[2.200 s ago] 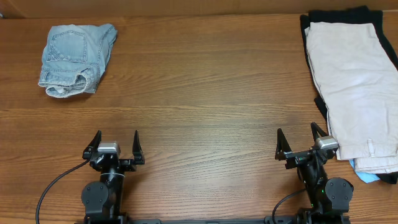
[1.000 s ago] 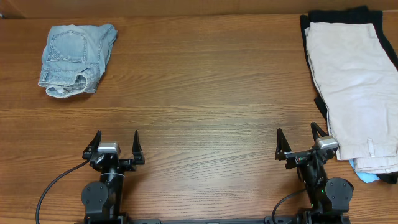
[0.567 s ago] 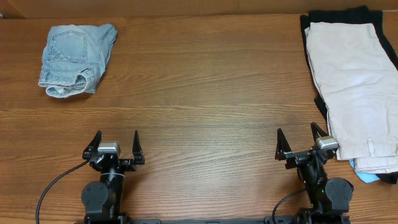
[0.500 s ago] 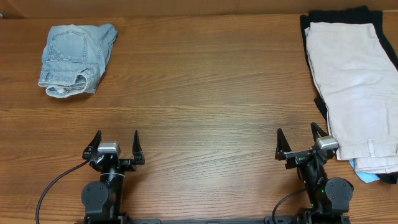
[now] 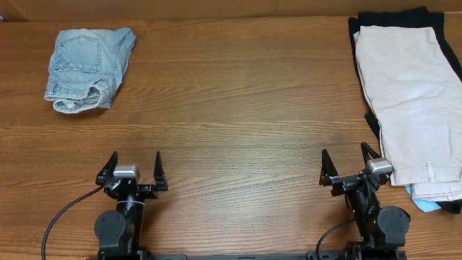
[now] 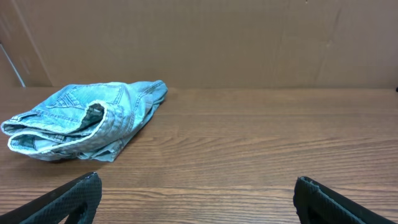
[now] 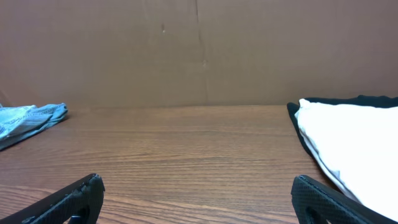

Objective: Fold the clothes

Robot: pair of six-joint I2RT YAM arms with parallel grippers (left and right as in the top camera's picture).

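Note:
Folded light blue denim shorts (image 5: 85,66) lie at the table's far left; they also show in the left wrist view (image 6: 84,118) and at the left edge of the right wrist view (image 7: 28,124). A pile of clothes sits at the far right, with cream shorts (image 5: 411,101) on top of a black garment (image 5: 393,18) and a bit of blue cloth (image 5: 426,205) at its near end. The cream shorts show in the right wrist view (image 7: 348,146). My left gripper (image 5: 133,165) is open and empty near the front edge. My right gripper (image 5: 346,160) is open and empty, just left of the pile.
The wooden table (image 5: 238,108) runs between the denim shorts and the pile. A brown cardboard wall (image 6: 217,43) stands along the far edge. A black cable (image 5: 58,220) trails from the left gripper.

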